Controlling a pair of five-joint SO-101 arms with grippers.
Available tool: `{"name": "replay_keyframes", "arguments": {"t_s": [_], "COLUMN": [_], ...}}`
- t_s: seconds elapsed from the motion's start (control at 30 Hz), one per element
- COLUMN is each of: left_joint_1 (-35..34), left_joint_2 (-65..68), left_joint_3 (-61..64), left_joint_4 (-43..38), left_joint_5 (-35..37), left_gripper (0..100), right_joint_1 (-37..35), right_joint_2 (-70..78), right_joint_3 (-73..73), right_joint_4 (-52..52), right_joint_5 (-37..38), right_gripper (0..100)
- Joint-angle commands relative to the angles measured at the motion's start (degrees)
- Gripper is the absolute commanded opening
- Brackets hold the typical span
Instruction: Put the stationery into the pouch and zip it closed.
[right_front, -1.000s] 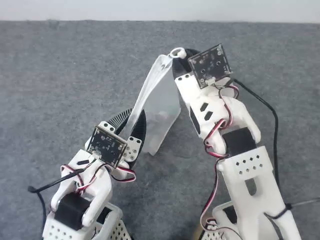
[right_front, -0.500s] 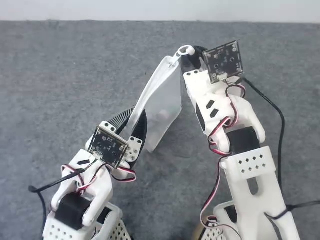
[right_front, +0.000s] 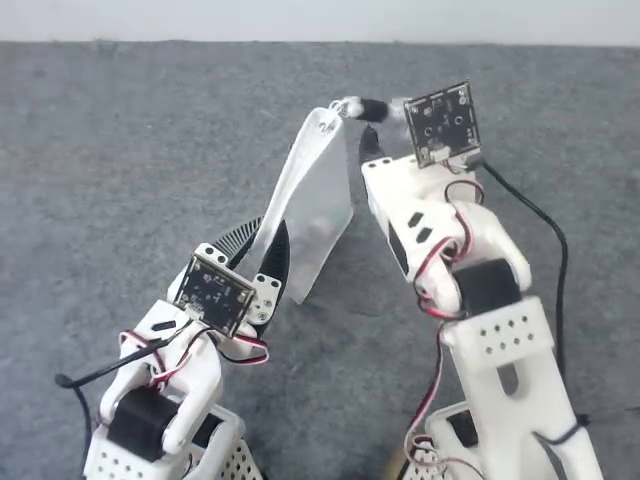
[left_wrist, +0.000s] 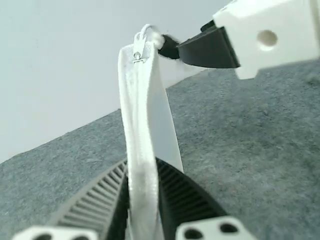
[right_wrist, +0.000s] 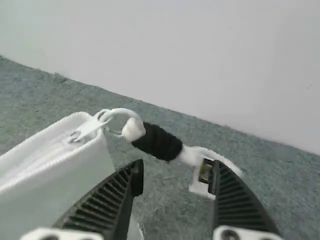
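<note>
Over mid-desk, pouch (right_front: 315, 200): held in the air, slanting up toward the far edge, slider at its top end.
Left gripper (left_wrist: 142, 172): jaws pinching the pouch's lower end.
Right gripper (right_wrist: 177, 172): jaws spread, with the zip pull (right_wrist: 155, 140) between them, its end against one jaw.
Change: pouch top swung back toward the left edge; the right arm barely moved.
My reading: zip looks fully run, so I take this for the release.

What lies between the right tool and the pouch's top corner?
The zipper pull: a white ring on the pouch, then a black bead, and a white end reaching the right tool. The right wrist view shows it.
</note>
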Motion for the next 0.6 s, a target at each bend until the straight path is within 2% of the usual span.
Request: {"name": "replay_keyframes", "arguments": {"t_s": [0.0,0.13,0.27,0.47,0.57], "left_joint_1": [-0.35,-1.41,-3.96,-7.12,-12.48], "left_joint_2": [-0.79,-0.79,-0.79,-0.79,-0.79], "left_joint_3": [-0.92,-0.92,-1.19,-2.42,-4.53], "left_joint_4": [0.35,0.35,-0.18,-2.81,-4.31], "left_joint_5": [-1.14,-0.88,-0.79,-1.05,-2.11], "left_gripper": [1,1,1,1,1], "right_joint_1": [-0.92,-1.45,-1.1,-1.36,-1.27], "right_joint_2": [-5.67,-9.71,-12.62,-17.54,-20.0], "right_joint_3": [-2.73,-2.64,-0.7,10.73,16.7], "right_joint_4": [3.74,9.98,14.46,6.46,1.63], "right_joint_5": [-0.44,-0.35,-0.35,4.4,3.6], "right_gripper": [20.2,19.5,13.6,1.1,1.3]}}
